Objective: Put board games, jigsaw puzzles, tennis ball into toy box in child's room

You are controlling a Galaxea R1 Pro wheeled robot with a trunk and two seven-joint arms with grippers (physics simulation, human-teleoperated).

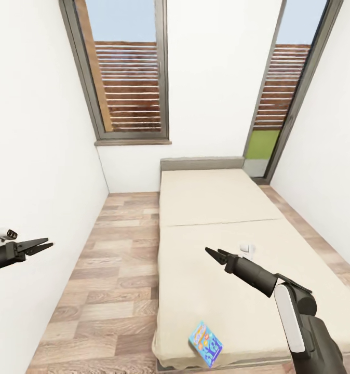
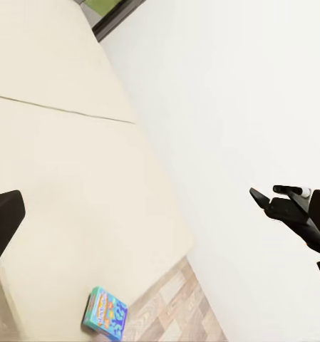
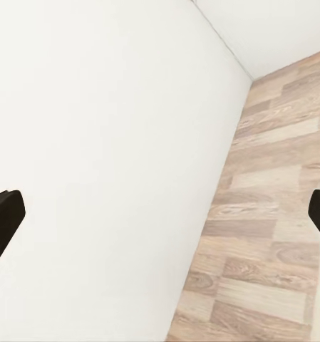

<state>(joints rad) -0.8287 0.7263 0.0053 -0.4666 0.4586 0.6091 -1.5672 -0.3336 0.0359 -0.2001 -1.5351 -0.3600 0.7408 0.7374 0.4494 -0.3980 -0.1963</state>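
Head view: colourful board game [image 1: 205, 343] lies flat on bed [image 1: 216, 208], at near edge by wooden floor [image 1: 112, 270]. Right gripper [image 1: 212, 254] hangs above mattress, fingers spread apart, empty. Left gripper [image 1: 42, 244] over floor beside white wall [image 1: 35, 156], fingers slightly parted, empty. Two tall windows [image 1: 128, 72] behind bed.

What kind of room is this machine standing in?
Most likely a small bedroom: a bare bed fills the right side, a colourful board game lies near its foot, and a tall window looks onto a slatted fence. The wood-plank floor suggests a home.
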